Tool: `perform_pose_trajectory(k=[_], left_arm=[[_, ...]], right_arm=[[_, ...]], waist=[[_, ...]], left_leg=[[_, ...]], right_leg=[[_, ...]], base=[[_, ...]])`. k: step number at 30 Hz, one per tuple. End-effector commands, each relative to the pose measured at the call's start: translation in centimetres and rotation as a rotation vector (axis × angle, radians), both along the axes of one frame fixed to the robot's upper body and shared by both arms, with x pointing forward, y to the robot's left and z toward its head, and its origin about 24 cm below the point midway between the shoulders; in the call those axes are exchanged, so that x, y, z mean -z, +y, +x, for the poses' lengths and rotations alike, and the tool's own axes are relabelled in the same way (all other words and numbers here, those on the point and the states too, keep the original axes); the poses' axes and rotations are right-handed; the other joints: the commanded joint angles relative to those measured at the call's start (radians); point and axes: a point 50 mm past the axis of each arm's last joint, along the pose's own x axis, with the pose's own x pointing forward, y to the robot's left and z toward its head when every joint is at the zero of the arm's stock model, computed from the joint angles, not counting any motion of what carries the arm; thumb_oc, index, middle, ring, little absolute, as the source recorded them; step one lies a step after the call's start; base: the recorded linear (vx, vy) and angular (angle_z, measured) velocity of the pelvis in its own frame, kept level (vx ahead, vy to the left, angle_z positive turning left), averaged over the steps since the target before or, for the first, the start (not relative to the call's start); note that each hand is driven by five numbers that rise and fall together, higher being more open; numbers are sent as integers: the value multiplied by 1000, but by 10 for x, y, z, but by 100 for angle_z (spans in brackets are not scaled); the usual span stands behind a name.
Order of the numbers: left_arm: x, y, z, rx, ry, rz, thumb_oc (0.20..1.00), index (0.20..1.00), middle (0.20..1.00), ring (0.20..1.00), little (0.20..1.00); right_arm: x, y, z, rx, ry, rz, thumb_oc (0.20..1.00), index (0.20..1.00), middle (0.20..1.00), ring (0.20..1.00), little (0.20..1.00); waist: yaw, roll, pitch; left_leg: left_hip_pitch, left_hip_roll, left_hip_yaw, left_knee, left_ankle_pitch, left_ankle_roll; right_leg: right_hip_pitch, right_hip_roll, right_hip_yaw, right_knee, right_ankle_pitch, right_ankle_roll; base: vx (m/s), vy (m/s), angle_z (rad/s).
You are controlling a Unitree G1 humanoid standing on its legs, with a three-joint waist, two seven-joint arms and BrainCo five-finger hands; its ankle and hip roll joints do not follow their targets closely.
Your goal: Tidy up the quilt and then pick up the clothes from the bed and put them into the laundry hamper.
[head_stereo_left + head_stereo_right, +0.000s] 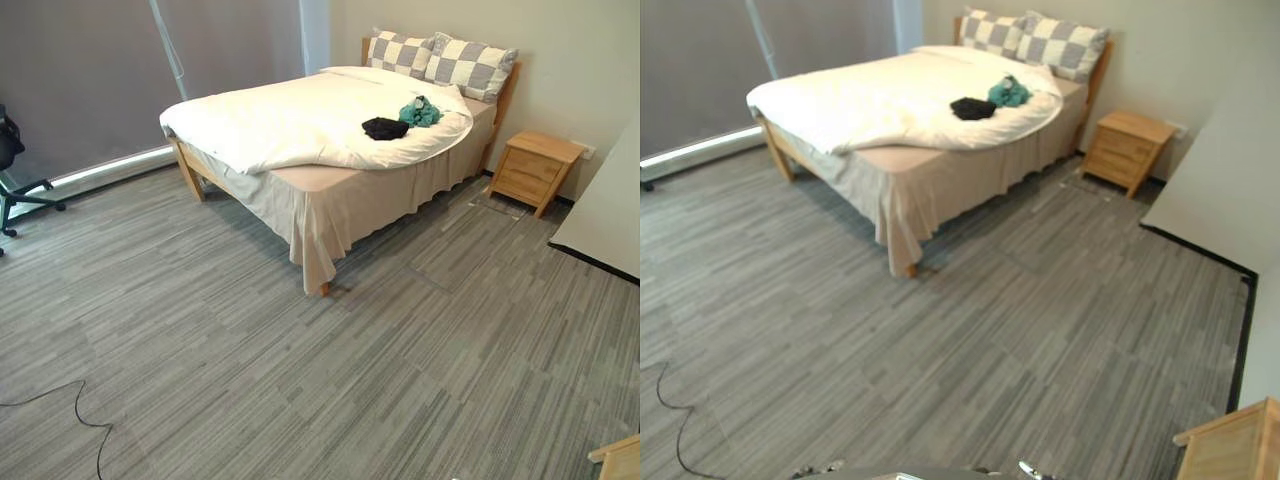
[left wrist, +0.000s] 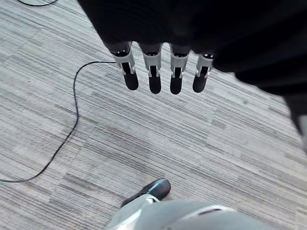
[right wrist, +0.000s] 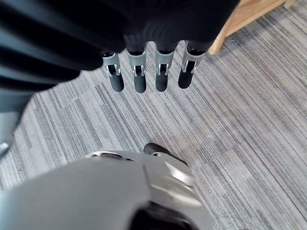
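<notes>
I see the bed (image 1: pixel 320 200) far across the grey floor (image 1: pixel 300 380), white quilt (image 1: pixel 300 120) rumpled and pulled askew, near corner bare. Two checked pillows (image 1: pixel 440 58) at the head, nightstand (image 1: pixel 535 170) to its right. Black garment (image 1: pixel 384 127) and teal garment (image 1: pixel 420 111) lie touching on the quilt. Left hand (image 2: pixel 153 72) and right hand (image 3: pixel 148 72) hang over floor, fingers straight, released.

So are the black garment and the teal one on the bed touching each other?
Touching. In the left eye view no strip of white quilt shows between the black garment and the teal garment; the right eye view shows no gap either.
</notes>
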Motion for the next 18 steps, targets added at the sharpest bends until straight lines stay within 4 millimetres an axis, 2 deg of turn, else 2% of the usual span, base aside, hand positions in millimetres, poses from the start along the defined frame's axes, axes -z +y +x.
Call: perform_pose_trajectory(k=[1,18], left_arm=[[-7,0,40,78,-95,25,1000,1000,1000,1000,1000],[-9,4,44,112,-100,58,1000,1000,1000,1000,1000]], right_arm=[[-9,-4,40,-19,-112,-12,1000,1000,1000,1000,1000],[-7,-10,31,-18,-74,-55,1000,1000,1000,1000,1000]], waist=[[-7,-22,92],[-21,-17,122]], left_leg=[[116,22,33,-66,-13,-69],[123,13,37,-66,-29,-58]], right_leg=[[204,-34,-18,-213,53,110],[190,-44,-1,-187,47,115]], base=[[0,0,0],[1,4,0]])
